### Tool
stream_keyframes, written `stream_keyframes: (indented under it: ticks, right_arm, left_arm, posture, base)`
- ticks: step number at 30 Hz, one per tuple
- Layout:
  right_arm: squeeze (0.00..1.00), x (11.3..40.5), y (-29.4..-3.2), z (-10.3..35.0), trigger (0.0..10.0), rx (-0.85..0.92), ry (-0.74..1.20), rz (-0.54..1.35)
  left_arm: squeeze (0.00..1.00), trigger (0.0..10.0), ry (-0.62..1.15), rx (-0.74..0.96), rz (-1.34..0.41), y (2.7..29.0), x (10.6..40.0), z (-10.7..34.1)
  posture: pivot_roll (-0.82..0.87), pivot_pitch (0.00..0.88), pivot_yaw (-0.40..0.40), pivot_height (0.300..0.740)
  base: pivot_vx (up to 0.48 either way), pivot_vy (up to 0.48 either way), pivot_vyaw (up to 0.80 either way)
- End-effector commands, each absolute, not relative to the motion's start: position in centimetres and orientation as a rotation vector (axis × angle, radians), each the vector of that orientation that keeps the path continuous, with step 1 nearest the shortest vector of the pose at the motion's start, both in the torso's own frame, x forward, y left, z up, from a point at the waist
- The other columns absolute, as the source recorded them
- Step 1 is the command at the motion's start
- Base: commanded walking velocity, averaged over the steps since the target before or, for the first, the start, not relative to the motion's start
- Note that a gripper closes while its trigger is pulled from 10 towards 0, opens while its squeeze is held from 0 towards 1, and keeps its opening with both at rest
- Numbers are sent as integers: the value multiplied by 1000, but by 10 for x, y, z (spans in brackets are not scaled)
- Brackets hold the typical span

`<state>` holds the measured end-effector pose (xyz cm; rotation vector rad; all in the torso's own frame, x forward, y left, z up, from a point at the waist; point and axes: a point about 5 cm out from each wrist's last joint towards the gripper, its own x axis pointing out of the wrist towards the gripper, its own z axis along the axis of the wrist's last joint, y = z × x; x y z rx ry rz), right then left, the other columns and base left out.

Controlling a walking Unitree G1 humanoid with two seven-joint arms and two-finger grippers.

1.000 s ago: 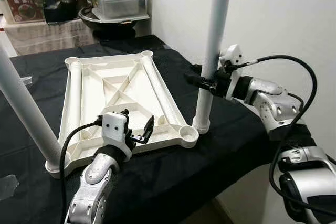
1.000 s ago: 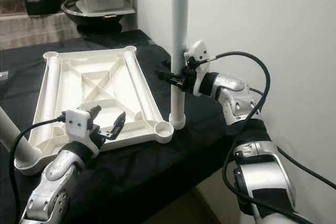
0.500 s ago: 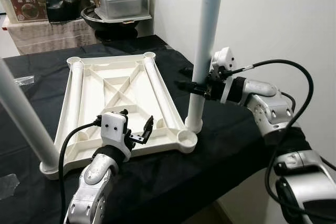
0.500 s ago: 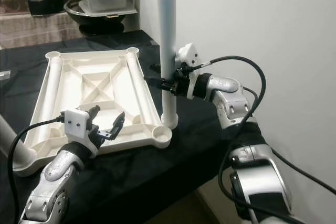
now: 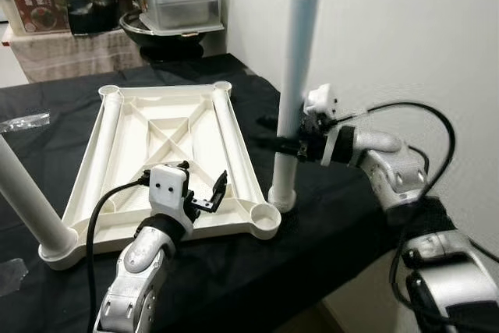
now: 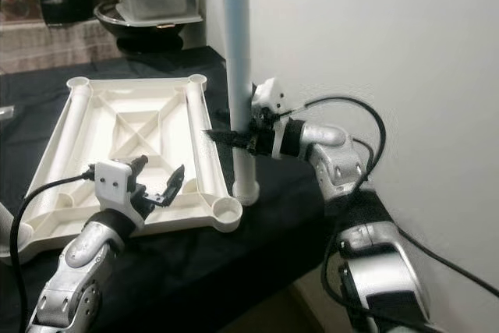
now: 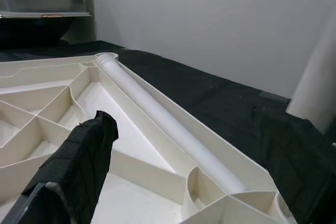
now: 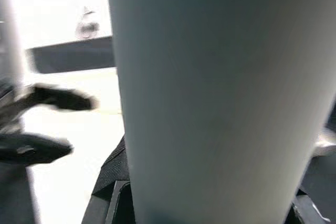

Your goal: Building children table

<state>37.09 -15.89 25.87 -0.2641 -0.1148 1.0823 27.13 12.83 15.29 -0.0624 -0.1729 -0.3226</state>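
1. The step in hand seems to be the fitting of a leg. The right gripper (image 5: 290,144) is holding the white leg tube (image 5: 295,76) upright, with its fingers closed around the middle of the tube.
2. The foot of the tube is held in the air above the black counter (image 5: 327,216), just beside the near right corner socket (image 5: 267,215) of the white tabletop frame (image 5: 168,154). It is not yet in the socket.
3. The frame is lying upside down on the counter, with its ribs facing up. Another white leg (image 5: 27,200) is already standing in the near left corner and is leaning to the left.
4. The left gripper (image 5: 204,193) is hovering over the near edge of the frame, with its fingers wide apart and holding nothing.
5. The next move, I think, is calling for lifting the tube a little, bringing it left over the socket, keeping it vertical, and pressing it down. The left gripper could be steadying the frame.
6. On the far shelf a box (image 5: 35,5) is carrying a label, but the writing is too small to read. I am seeing no brand on the table parts.
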Motion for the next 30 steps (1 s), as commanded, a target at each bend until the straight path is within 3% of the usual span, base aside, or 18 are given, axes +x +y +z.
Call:
stream_keyframes:
  ticks: [1,8,13,30]
  right_arm:
    - [0,372,-170,279,10000,-294,-177,1052]
    - [0,369,-172,302,10000,-209,-248,1061]
    - [0,359,-161,305,10000,-65,-273,1183]
    - [0,328,-139,268,10000,32,-138,1419]
  left_arm:
    - [0,10000,-155,-61,-330,130,269,149]
    - [0,10000,-147,-64,-336,129,267,147]
    - [0,10000,-145,-65,-342,128,267,147]
    - [0,10000,-112,-58,-344,133,264,138]
  posture:
    - [-16,0,-90,740]
    - [-13,0,-92,740]
    - [-13,0,-92,740]
    - [-19,0,-90,740]
  base:
    - [0,0,0]
    - [0,0,0]
    - [0,0,0]
    - [0,0,0]
